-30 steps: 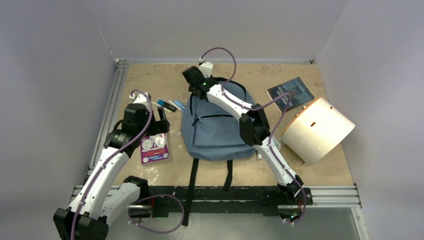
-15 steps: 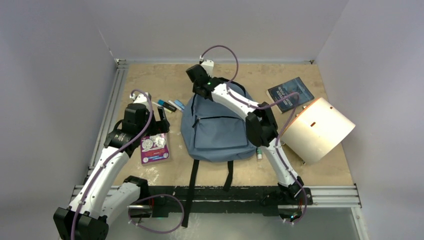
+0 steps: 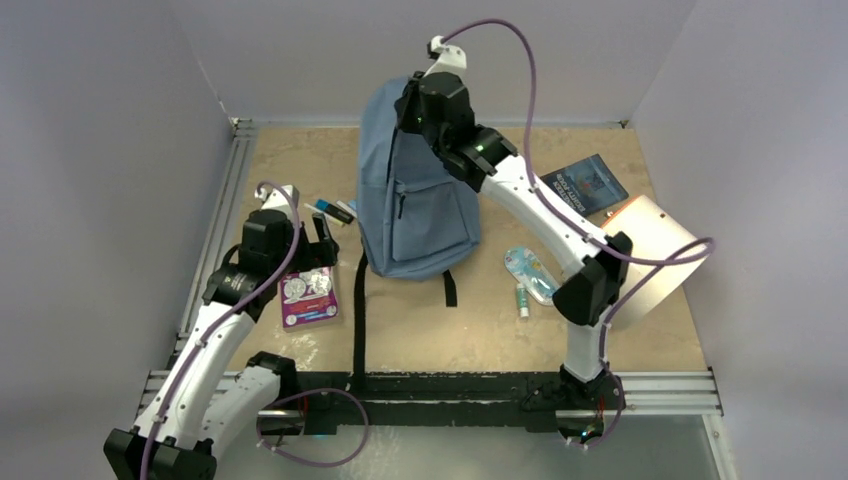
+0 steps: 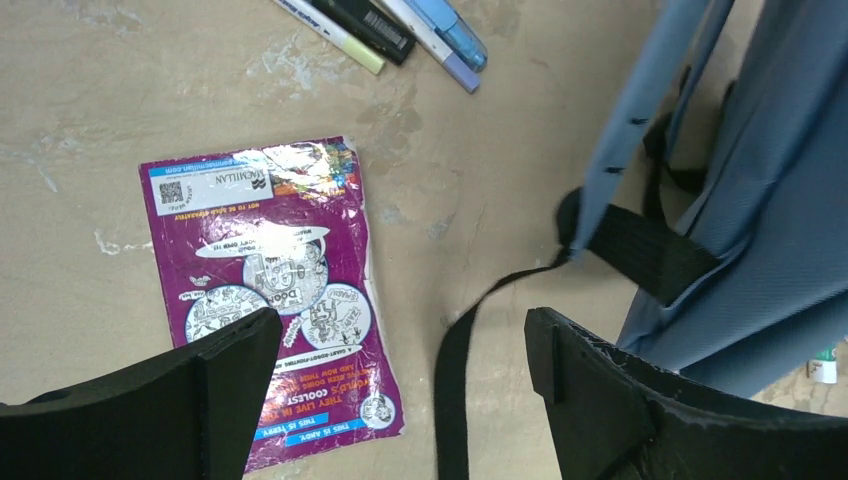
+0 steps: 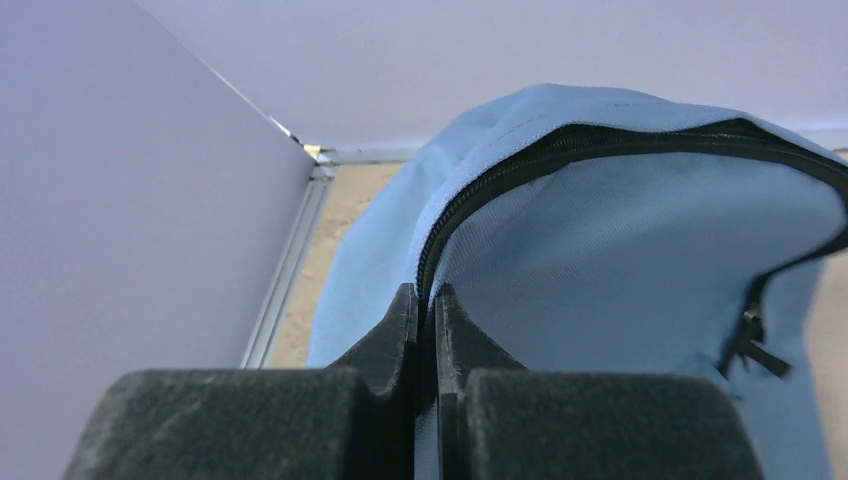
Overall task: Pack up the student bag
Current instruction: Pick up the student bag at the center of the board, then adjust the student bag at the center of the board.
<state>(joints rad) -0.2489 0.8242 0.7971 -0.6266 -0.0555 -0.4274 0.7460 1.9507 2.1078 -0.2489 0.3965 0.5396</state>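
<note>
Around the scuffed tan tabletop (image 3: 420,330) and student bag (image 3: 415,200) stand lilac walls (image 3: 100,150).

Purple booklet (image 4: 270,300), pens (image 4: 400,30), dark book (image 3: 583,186), folder (image 3: 655,235), perhaps glue stick (image 3: 522,298)

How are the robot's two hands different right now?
The left gripper is wide open; the right gripper is pinched shut. The left gripper holds nothing and hangs low over the purple booklet; the right gripper grips the student bag by its open zipper edge, up high. Both are black.
</note>
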